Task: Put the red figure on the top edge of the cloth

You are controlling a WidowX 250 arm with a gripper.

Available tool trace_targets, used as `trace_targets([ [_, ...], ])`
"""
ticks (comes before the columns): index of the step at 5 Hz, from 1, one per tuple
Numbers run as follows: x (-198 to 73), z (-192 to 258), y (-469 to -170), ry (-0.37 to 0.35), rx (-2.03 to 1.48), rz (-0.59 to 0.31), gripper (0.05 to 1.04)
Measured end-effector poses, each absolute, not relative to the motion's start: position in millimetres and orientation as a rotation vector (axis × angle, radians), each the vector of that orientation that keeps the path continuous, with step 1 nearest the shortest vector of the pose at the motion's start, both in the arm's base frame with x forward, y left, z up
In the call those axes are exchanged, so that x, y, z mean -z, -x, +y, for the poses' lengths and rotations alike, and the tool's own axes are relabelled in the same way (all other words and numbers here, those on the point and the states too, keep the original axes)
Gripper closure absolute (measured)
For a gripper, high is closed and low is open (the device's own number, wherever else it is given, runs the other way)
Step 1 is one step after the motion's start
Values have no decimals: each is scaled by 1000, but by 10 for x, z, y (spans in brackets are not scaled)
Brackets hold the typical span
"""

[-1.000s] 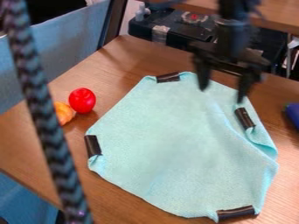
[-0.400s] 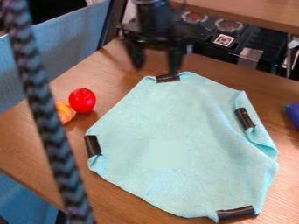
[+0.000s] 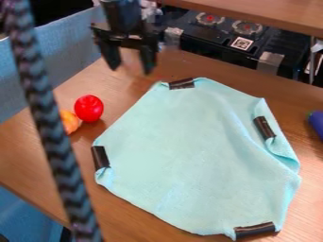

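The wooden worktop (image 3: 126, 222) carries a pale turquoise cloth (image 3: 195, 151), rumpled along its right side, with four black strips on its edges. Beyond the cloth's far left edge, the black hand (image 3: 131, 70) hangs released over the far left part of the worktop, its fingers spread with nothing between them. The red figure (image 3: 89, 108) sits left of the cloth and apart from it, just beside a smaller-looking orange thing (image 3: 69, 121) partly hidden by the braided cord (image 3: 47, 127).

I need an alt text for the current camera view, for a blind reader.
Red rounded figure beside an orange item, left of a turquoise cloth on a wooden table; an open black gripper hangs above the table's far side.
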State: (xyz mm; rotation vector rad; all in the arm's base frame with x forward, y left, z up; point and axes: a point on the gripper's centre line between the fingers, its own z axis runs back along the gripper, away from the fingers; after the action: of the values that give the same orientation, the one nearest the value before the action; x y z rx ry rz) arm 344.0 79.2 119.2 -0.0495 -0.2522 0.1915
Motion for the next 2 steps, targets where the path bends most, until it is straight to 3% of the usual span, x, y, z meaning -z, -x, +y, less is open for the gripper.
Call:
trace_targets([
  [1, -933, 1035, -3408, 67, -198, -201, 84],
  [2, -929, 1179, -3376, 57, -203, -192, 84],
])
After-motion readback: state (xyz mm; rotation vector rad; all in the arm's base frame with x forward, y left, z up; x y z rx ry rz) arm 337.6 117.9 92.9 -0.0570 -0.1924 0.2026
